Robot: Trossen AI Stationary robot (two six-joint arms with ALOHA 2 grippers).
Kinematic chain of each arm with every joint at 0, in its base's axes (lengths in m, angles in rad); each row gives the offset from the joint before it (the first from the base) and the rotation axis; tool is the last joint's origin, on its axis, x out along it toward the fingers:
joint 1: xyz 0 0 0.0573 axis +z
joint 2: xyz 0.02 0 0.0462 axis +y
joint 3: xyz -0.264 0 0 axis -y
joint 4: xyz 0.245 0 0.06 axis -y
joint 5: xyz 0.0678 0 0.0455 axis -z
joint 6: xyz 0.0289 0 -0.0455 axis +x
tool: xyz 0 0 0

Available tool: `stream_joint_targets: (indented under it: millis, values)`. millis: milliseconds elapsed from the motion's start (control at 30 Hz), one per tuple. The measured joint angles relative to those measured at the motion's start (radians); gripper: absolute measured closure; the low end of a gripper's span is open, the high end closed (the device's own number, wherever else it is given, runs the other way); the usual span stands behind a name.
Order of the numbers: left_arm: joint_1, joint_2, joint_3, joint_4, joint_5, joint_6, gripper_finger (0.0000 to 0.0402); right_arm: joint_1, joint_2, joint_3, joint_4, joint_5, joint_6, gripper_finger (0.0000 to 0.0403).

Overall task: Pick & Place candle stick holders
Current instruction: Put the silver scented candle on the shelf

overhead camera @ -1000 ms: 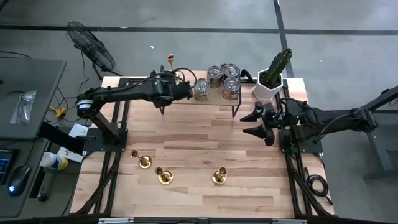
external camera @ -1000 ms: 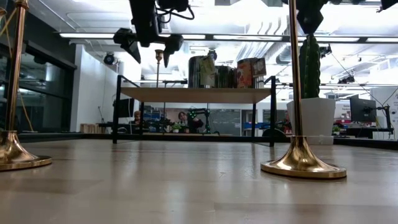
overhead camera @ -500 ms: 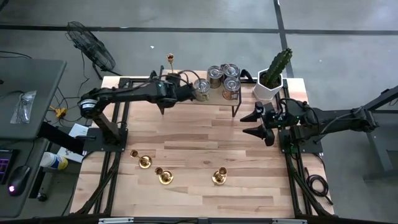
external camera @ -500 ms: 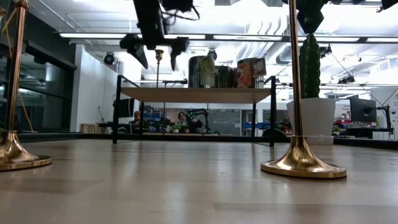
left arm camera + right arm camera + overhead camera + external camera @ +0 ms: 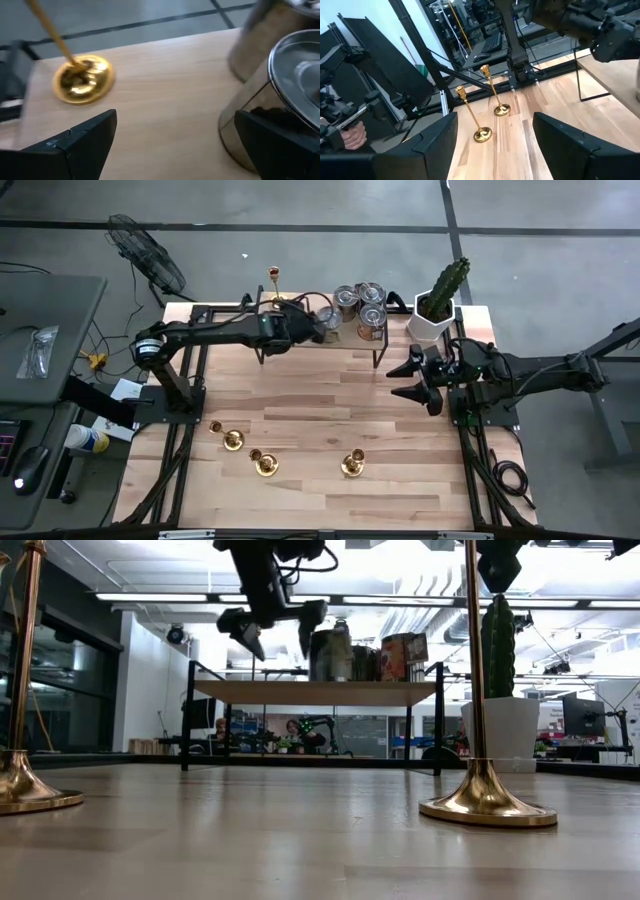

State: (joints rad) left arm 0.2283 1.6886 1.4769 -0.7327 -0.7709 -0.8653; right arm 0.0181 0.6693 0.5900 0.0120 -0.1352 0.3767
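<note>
While three candle stick holders (image 5: 262, 464) stand untouched on the near part of the table (image 5: 300, 420), the work is going on farther back. Midway, at the right edge, the right gripper (image 5: 413, 380) waits with fingers spread and nothing in them. Beyond it, the left gripper (image 5: 322, 326) hovers over the raised shelf (image 5: 350, 340), fingers parted and empty, right beside the tin cans (image 5: 360, 307) (one can fills much of the left wrist view). A fourth holder (image 5: 82, 80) stands at the shelf's far left end. My worry is a sideways sweep: the open fingers could clip a can or tip that slender holder off the shelf.
</note>
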Motion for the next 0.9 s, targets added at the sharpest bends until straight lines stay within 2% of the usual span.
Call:
stream_joint_targets:
  millis: [533, 900]
  values:
    - [0.000, 0.053, 0.001, 0.156, 0.070, 0.031, 0.0004, 0.000, 0.000, 0.000, 0.000, -0.003, 0.003, 0.0151]
    - [0.001, 0.066, 0.000, 0.245, 0.054, 0.058, 0.0004, 0.000, 0.000, 0.000, -0.001, -0.021, 0.006, 0.0151]
